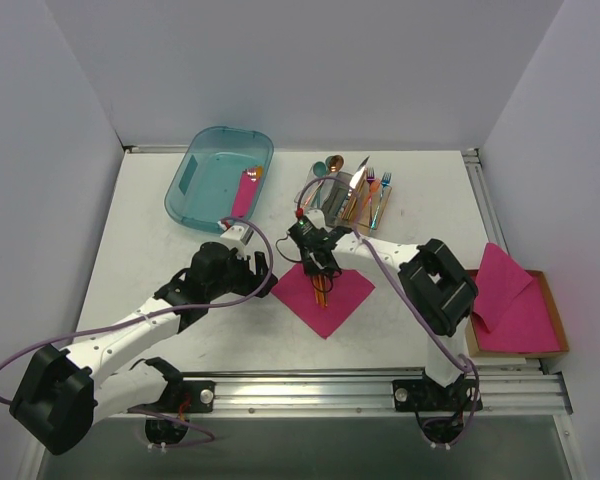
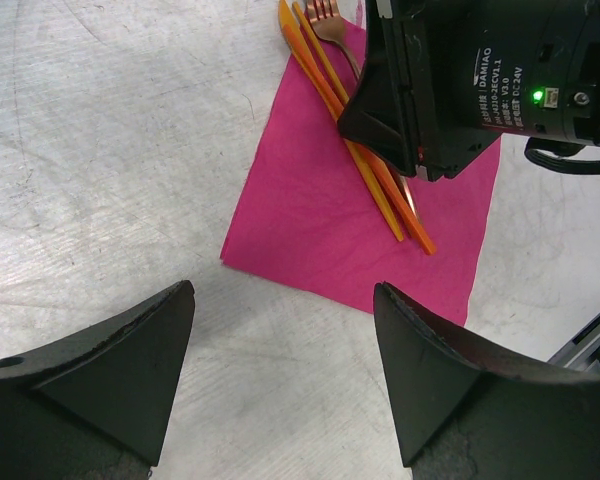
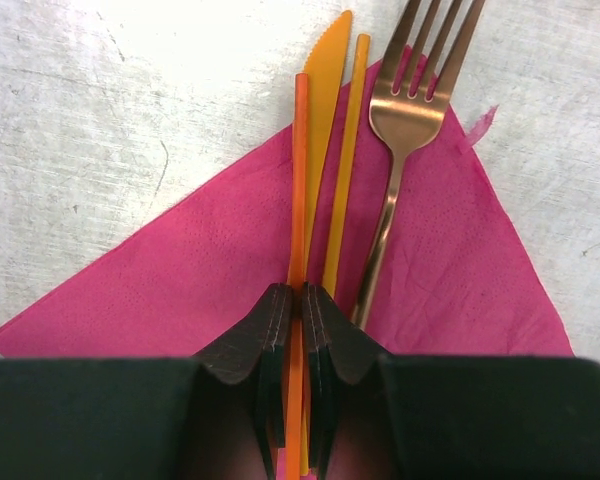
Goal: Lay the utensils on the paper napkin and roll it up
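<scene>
On a white bench (image 1: 150,250), a teal plastic tub (image 1: 180,190) is seen near the far left corner with a pink roll (image 1: 245,195) inside. A cardboard box (image 1: 555,325) holding a stack of pink sheets (image 1: 515,300) is set at the right edge, and a cutlery caddy (image 1: 355,190) is placed by the middle of the far edge. The paper napkin (image 1: 335,305) is spread flat as a diamond at mid-bench, toward the near edge. The utensils (image 3: 325,150) are laid side by side along it, the copper fork (image 3: 410,110) rightmost, with tips passing over the napkin's far edge. The left gripper (image 2: 280,330) is held wide apart and empty over bare bench just beside the napkin's left corner. The right gripper (image 3: 302,300) is pinched nearly closed over the napkin's middle, with a slim orange stick (image 3: 300,180) caught between its fingers.
</scene>
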You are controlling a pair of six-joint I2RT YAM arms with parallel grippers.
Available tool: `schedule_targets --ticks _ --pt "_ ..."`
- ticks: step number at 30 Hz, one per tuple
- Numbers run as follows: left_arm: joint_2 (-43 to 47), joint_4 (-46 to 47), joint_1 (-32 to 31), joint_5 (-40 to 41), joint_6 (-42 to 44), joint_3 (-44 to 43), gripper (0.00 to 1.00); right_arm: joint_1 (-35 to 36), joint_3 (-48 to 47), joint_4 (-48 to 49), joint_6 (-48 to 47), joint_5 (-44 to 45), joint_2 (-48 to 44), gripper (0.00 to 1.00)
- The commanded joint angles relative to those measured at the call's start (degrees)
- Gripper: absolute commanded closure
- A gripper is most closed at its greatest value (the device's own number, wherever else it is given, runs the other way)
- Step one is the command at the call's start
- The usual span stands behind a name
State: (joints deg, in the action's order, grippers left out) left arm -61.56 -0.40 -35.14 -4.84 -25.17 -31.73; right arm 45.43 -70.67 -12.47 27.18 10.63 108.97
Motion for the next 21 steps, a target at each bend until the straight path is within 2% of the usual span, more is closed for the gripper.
schedule_targets --ticks 1,7,18,21 --pt "0.4 1.5 0.2 -0.8 0.8 -0.1 0.19 -0.3 -1.0 -2.5 1.2 2.9 -4.1 0.96" --pt "0.3 1.5 0.2 -0.8 0.8 -0.1 0.19 -1.0 0.5 -0.7 2.8 1.9 -6.6 0.95" --pt "0.4 1.5 0.2 -0.9 0.8 -0.1 0.19 -2.9 3.2 1.8 6.0 1.5 -5.5 0.94" --pt "0.1 1.5 0.2 -1.0 0.8 -0.2 0.19 -3.2 4.1 3.0 6.2 1.4 -5.5 0.90"
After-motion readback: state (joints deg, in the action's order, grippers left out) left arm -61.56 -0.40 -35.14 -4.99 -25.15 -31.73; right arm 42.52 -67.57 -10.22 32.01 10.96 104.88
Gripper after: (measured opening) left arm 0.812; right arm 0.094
